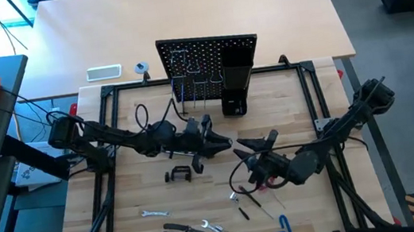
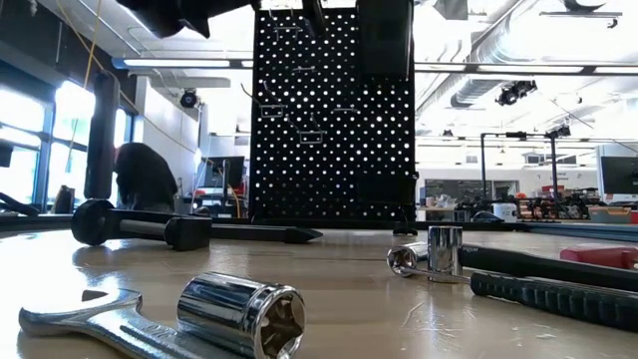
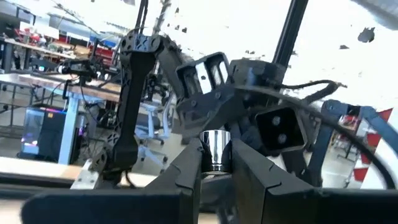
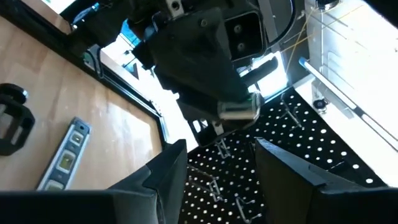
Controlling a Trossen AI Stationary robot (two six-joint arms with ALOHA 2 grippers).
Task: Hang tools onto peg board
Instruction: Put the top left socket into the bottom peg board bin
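Two grippers close together near the middle of the wooden table point(image 1: 307, 207), just in front of the peg board point(image 1: 207, 56). Board upright at the 12 o'clock edge, black and dotted with holes, thin hooks on its face, a black box holder point(image 1: 235, 88) on its 3 o'clock side. Left gripper point(image 1: 222, 141) at 6 o'clock of the board, fingers narrowed on a shiny socket point(image 3: 216, 150), held off the table. Right gripper point(image 1: 253, 147) at 4 o'clock of the left one, fingers partly open, gripping nothing. Level point(image 4: 65, 152) flat on the wood near the black clamp point(image 1: 179, 174), itself at 7 o'clock of the left gripper. Pliers point(image 1: 184, 231) toward the 7 o'clock edge, one wrench point(image 1: 154, 213) at 11 o'clock of them, a second wrench point(image 1: 219, 231) at their 3 o'clock. Blue-handled hex key point(image 1: 286, 227) near the 5 o'clock edge. Spare socket point(image 2: 244, 314) on its side, close to the low camera.
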